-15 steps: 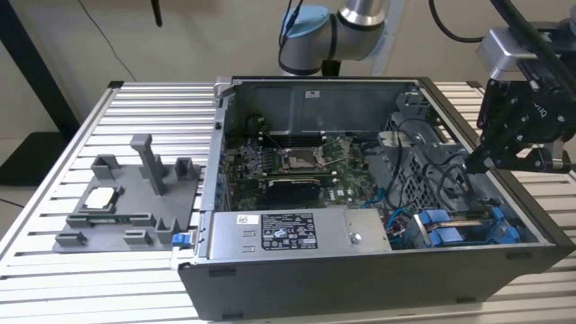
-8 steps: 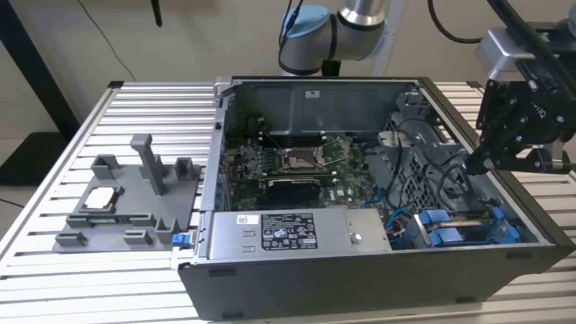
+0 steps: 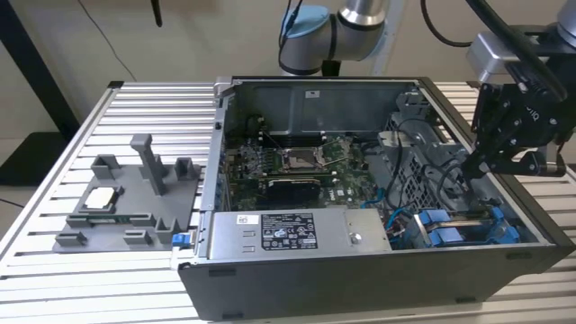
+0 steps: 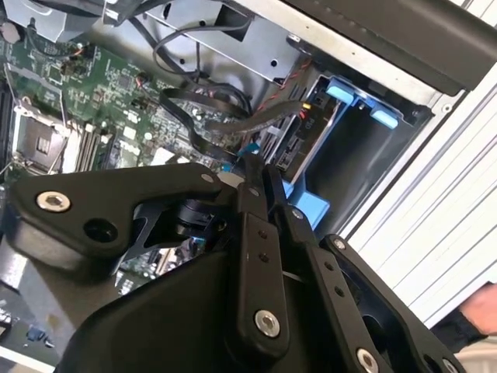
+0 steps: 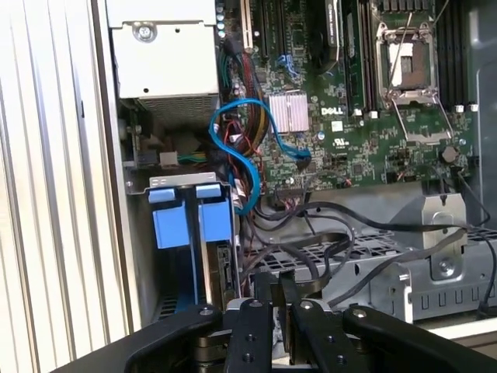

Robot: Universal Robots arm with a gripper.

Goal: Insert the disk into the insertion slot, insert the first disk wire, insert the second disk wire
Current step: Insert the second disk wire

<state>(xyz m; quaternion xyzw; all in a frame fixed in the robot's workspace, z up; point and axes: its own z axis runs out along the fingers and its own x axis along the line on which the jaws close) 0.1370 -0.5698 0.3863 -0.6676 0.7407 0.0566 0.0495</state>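
The disk's bright blue carrier sits inside the insertion slot, at the case's near corner on the exterior view's right. Its blue tabs stand upright in the bay, and the blue frame lies just beyond my fingertips. My black gripper hangs above the bay with its fingers nearly closed. Whether anything is pinched between them I cannot tell. A flat black wire runs to the disk's connector end. A blue wire loops beside the bay, near the gripper.
The open case holds a green motherboard and a silver labelled power-supply box along its near wall. Loose black cables cross a metal cage. A grey fixture plate lies on the slatted table at the exterior view's left.
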